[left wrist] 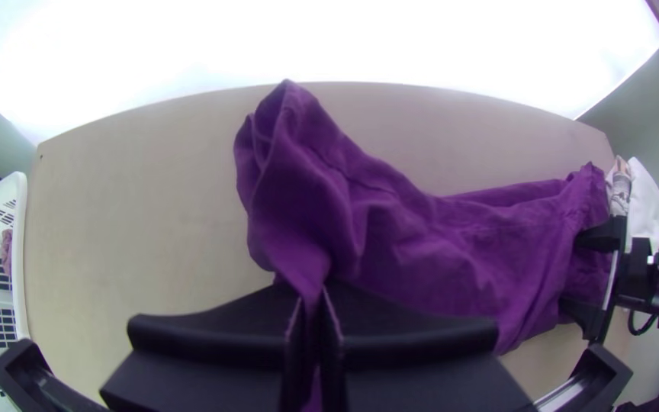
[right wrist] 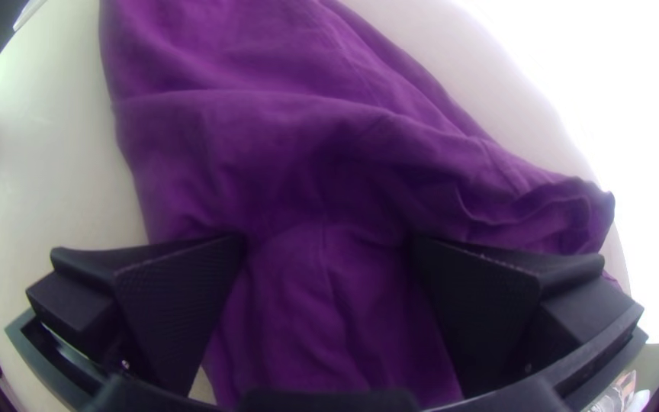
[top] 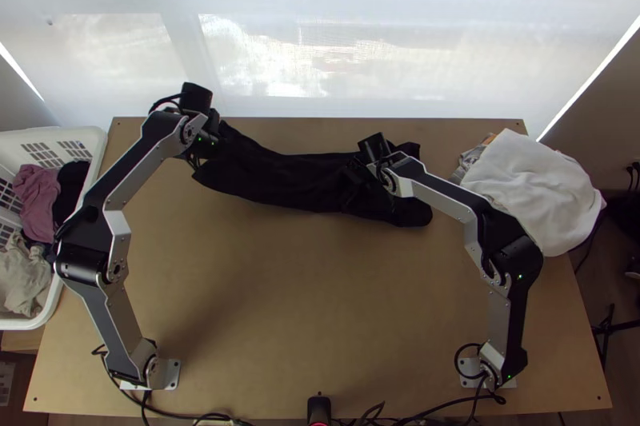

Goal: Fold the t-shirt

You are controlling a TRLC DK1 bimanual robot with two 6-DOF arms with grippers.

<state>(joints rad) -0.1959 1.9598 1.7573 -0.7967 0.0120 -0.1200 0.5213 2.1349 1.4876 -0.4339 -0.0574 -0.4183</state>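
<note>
T-shirt (top: pixel 288 178), top view: a long, rumpled band across the table (top: pixel 304 290), from about 11 to 2 o'clock; the left gripper (top: pixel 206 146) is at its 11 o'clock end, the right gripper (top: pixel 352 186) at 1 o'clock. Left wrist view: the left gripper (left wrist: pixel 313 305) pinches cloth. Right wrist view: the right gripper (right wrist: pixel 329 248) stands wide apart, cloth between its fingers.

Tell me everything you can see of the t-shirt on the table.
The t-shirt is dark, soft-looking cloth, bunched into a long, creased strip across the far half of the table. Near one end, the left arm's closed fingers pinch a gathered part. Toward the other end, the right arm's fingers stand wide apart with cloth between them. I can't make out its collar or sleeves.
</note>
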